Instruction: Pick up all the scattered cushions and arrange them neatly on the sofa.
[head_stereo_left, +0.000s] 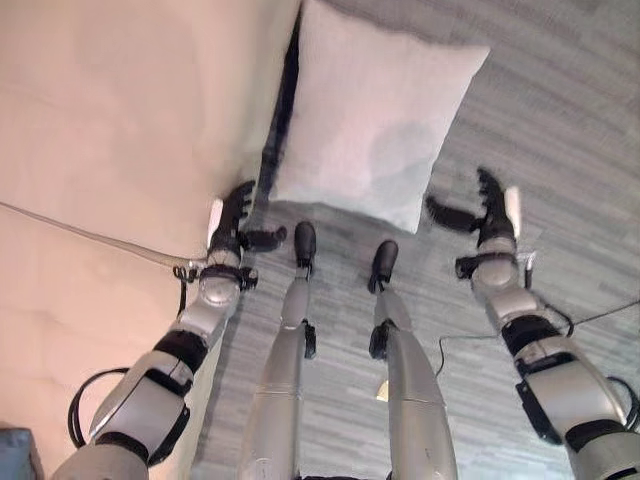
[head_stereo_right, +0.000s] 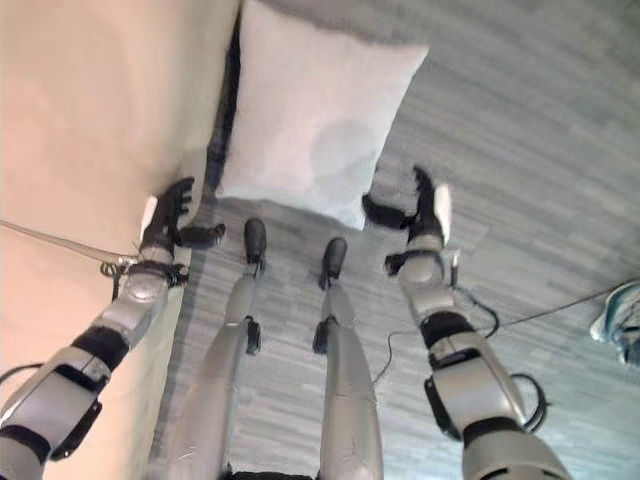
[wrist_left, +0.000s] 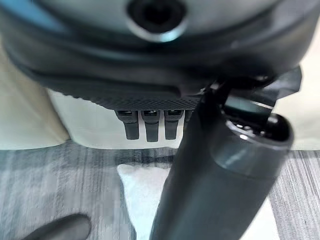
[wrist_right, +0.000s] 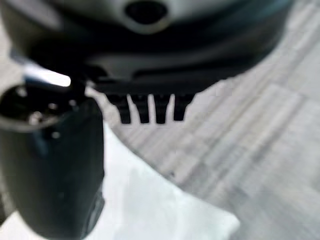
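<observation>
A white square cushion (head_stereo_left: 375, 110) lies flat on the grey floor, its far left edge against the base of the cream sofa (head_stereo_left: 120, 120). My left hand (head_stereo_left: 232, 222) hovers by the cushion's near left corner, beside the sofa front, fingers straight and thumb spread, empty. Off the cushion's near right corner, my right hand (head_stereo_left: 488, 212) is open too, thumb pointing toward the cushion, not touching it. The left wrist view shows a cushion corner (wrist_left: 142, 192) past the hand's fingers (wrist_left: 150, 127). In the right wrist view the cushion (wrist_right: 150, 205) lies below the fingers (wrist_right: 150, 107).
The sofa (head_stereo_right: 90, 110) fills the left side, its front face dropping to the grey plank floor (head_stereo_left: 560, 120). A light-coloured shoe-like object (head_stereo_right: 620, 320) lies at the far right on the floor. Open floor stretches to the right of the cushion.
</observation>
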